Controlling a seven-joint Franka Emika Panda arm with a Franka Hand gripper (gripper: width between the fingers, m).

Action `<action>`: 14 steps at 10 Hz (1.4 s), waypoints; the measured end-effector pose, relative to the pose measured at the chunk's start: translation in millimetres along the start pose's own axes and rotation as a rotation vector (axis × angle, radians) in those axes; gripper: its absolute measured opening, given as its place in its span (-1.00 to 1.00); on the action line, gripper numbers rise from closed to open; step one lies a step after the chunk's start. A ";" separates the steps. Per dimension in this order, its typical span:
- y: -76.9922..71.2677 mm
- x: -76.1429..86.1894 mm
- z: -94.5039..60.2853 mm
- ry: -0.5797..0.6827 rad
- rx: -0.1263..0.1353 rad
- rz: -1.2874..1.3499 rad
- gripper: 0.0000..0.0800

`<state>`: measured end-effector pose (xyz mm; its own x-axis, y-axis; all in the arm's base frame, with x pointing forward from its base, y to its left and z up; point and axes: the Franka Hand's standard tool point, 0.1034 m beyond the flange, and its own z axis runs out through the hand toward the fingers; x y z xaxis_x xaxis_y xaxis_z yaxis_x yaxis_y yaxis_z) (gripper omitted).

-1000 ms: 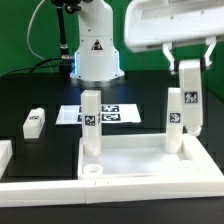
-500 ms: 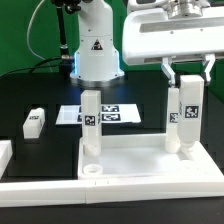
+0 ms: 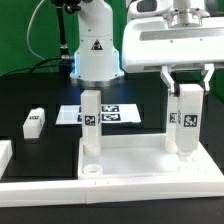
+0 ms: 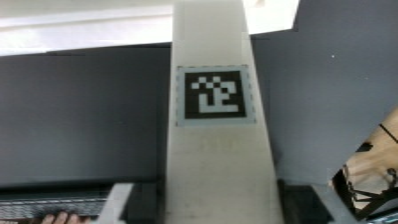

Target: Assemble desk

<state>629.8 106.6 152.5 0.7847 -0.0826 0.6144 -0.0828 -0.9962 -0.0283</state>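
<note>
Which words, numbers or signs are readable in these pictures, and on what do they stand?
No words or numbers are readable.
Robot base: a black triangle sign, too small to read.
Tags on the legs and the marker board: patterns only, no text.

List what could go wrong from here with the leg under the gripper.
1. The gripper straddles the top of the leg at the exterior view's right; a sideways move could tip it as it is lowered toward its hole in the tabletop.
2. That leg is not yet fully seated; if it is let go loose, it might topple.
</note>
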 end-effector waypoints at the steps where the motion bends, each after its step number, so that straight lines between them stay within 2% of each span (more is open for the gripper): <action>1: -1.6 -4.6 2.7 -0.007 -0.002 0.004 -0.28; 4: -8.8 -12.2 5.0 -0.016 0.005 -0.001 -0.28; 12: -2.5 -12.3 7.6 -0.008 -0.002 -0.055 -0.28; 14: -3.9 -17.4 11.3 -0.014 -0.003 -0.063 -0.28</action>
<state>623.4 111.7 133.0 0.7966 -0.0202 0.6041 -0.0351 -0.9993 0.0129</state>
